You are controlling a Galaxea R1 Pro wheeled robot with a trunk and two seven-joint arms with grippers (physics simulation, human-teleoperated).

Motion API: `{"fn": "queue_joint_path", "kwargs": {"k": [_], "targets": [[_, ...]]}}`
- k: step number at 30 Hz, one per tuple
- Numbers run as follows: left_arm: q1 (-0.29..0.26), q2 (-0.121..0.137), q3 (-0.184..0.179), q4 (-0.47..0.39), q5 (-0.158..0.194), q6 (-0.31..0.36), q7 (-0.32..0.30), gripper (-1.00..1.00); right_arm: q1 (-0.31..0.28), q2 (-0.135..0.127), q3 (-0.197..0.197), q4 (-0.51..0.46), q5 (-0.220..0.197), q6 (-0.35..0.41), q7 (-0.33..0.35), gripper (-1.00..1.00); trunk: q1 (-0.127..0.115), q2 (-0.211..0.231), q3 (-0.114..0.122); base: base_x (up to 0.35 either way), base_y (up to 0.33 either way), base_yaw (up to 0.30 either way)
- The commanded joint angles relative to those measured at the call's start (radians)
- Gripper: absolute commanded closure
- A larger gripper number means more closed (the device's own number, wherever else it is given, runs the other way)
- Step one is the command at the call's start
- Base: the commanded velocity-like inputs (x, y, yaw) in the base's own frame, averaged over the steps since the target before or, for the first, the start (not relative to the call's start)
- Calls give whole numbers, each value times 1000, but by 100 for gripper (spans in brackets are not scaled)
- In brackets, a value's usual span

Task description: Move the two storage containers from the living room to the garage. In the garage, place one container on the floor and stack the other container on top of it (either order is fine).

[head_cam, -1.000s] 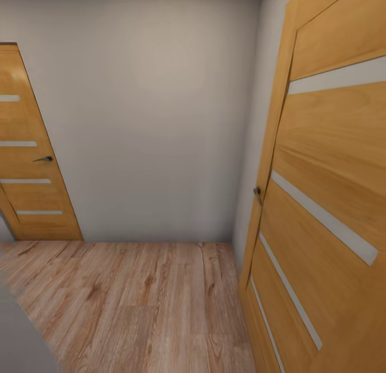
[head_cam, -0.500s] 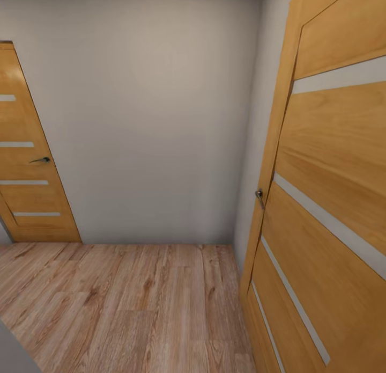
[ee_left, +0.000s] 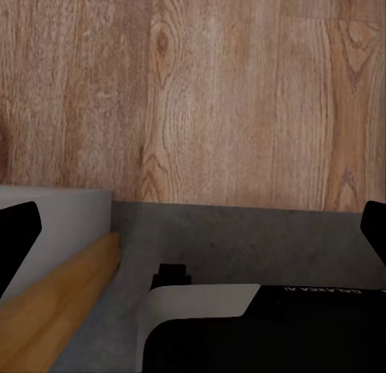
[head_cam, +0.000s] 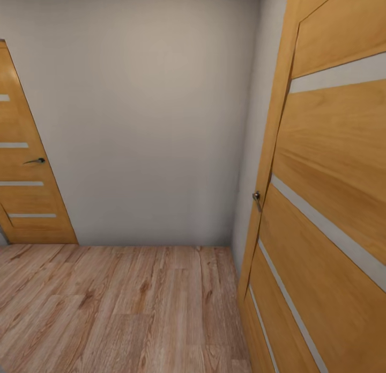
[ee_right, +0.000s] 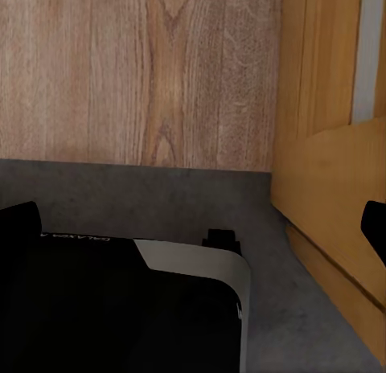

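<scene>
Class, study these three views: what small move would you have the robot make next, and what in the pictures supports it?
Probably roll the base a little forward onto the wood floor and turn left, away from the open door close on its right. Both wrist views show the base just short of the line where grey concrete meets wood, and neither orange box is in sight, so it seems to be travelling.

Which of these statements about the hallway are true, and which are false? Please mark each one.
1. Two wooden doors are in view. True: the left door and the right door.
2. The floor is carpet. False: the floor is light wood planks.
3. The wall ahead is plain grey. True.
4. An orange box stands by the wall. False: no box is visible there.
5. The left door has a handle. True.
</scene>
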Motion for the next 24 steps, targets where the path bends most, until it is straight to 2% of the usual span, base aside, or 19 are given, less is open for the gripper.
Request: {"fn": "queue_joint_path", "kwargs": {"k": [1, 10, 19, 24], "targets": [[-2, 0, 2, 5, 5, -7, -5, -100, -2, 0, 8, 5, -8, -8, 4, -100, 1, -1, -1, 5, -5, 0], [-2, 0, 2, 5, 5, -7, -5, -100, -2, 0, 8, 5, -8, -8, 4, -100, 1, -1, -1, 23, -1, 0], [-2, 1, 2, 5, 5, -7, -5, -100, -2, 0, 8, 5, -8, -8, 4, -100, 1, -1, -1, 254, 0, 0], [-2, 0, 2, 5, 5, -8, -5, -100, -2, 0, 8, 5, -8, -8, 4, -100, 1, -1, -1, 51, 0, 0]]}}
